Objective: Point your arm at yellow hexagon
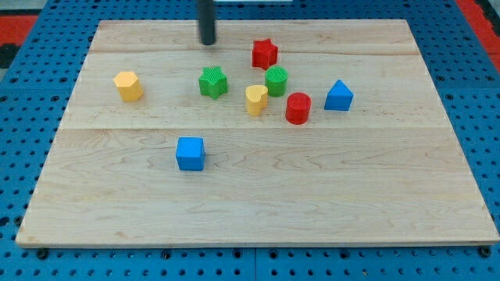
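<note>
The yellow hexagon (pixel 128 85) sits on the wooden board (pixel 258 211) at the view's left. My tip (pixel 207 42) stands near the view's top edge, well to the right of the hexagon and higher in the view, apart from it. The nearest block to my tip is the green star (pixel 212 82), just below it in the view.
A red star (pixel 265 53), a green cylinder (pixel 276 80), a yellow heart (pixel 255 99), a red cylinder (pixel 298 108) and a blue house-shaped block (pixel 338 96) cluster right of centre. A blue cube (pixel 190 153) lies below the green star.
</note>
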You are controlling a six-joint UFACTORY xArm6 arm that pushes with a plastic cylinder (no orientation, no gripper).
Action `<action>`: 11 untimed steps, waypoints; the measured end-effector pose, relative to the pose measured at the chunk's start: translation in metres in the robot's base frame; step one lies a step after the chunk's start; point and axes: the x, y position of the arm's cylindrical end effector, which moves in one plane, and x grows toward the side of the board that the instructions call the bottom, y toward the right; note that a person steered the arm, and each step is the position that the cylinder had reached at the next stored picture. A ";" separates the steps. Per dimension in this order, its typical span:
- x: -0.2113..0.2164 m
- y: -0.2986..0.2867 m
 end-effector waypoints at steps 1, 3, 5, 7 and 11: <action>0.000 -0.040; 0.000 -0.121; 0.039 -0.189; 0.127 -0.188; 0.139 -0.129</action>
